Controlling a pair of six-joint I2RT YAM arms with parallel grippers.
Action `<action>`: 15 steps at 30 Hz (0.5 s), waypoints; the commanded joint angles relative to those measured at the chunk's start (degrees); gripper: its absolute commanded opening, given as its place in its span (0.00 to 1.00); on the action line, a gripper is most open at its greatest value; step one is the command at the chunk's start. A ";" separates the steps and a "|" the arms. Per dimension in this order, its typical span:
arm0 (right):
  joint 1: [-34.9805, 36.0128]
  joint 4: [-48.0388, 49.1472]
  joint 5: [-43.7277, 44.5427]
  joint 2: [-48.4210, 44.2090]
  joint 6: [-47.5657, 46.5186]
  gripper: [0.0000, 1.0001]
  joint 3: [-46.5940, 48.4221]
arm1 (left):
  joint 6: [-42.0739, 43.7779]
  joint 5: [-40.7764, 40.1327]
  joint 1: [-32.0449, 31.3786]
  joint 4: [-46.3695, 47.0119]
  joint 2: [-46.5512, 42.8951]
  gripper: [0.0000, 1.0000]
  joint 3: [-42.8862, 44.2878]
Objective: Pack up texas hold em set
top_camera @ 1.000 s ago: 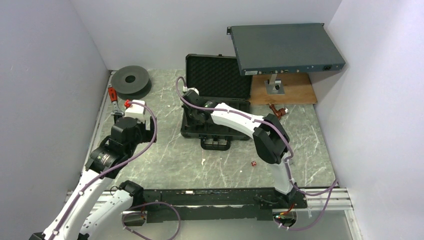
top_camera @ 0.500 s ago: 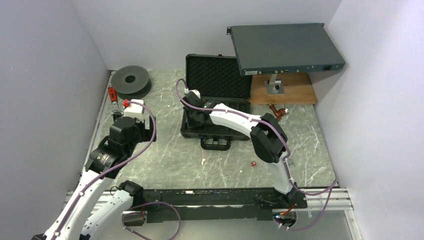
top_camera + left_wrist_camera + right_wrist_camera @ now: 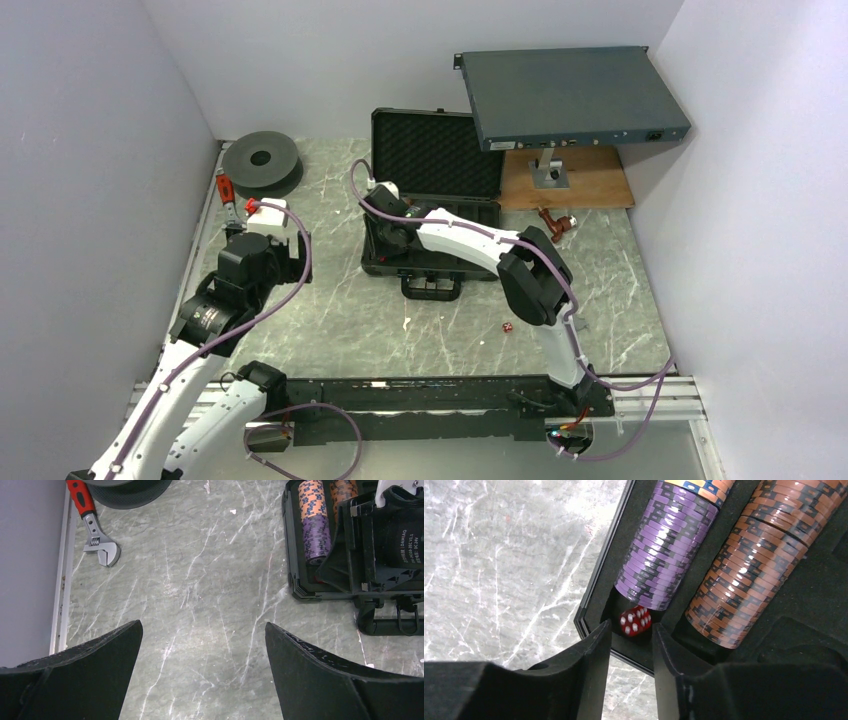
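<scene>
At the briefcase's near-left corner: the right fingers [image 3: 589, 670] hung over the tray, set a narrow gap apart and gripping nothing.
Red die [image 3: 635, 621]: lay in the tray at the near end of the purple chip stack [image 3: 666, 550], just beyond the fingertips; neither finger appeared to touch it.
Purple chip stack: lay on its side in the briefcase's leftmost slot, with a few orange-brown chips at its far end.
Brown chip stack [image 3: 754, 565]: lay on its side in the next slot to the right, just beside the purple one.
Briefcase [image 3: 437, 160]: stood open on the tabletop [image 3: 340, 310], with its egg-crate foam lid raised at the far side and its handle [image 3: 432, 288] toward the arms.
Second red die [image 3: 507, 327]: lay on the tabletop on the near side of the briefcase, right of its handle and apart from it.
Left fingers [image 3: 95, 665]: were spread wide and empty over bare tabletop, left of the briefcase.
Wrench [image 3: 92, 527]: red-handled, lay flat well to the left of the briefcase.
Spool [image 3: 262, 160]: dark and round, sat to the far left of the briefcase.
Grey rack box [image 3: 575, 95]: was raised to the far right of the briefcase, covering the lid's right corner in the top view.
</scene>
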 commanded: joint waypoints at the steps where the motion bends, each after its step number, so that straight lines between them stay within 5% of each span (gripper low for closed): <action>1: 0.12 0.56 0.43 -0.80 -0.07 0.41 1.17 | 0.59 1.19 0.61 2.21 -0.06 0.99 -0.02; 15: 0.47 1.61 0.53 -10.33 -1.26 0.55 -3.82 | 0.61 1.12 0.90 2.21 0.29 0.99 -0.13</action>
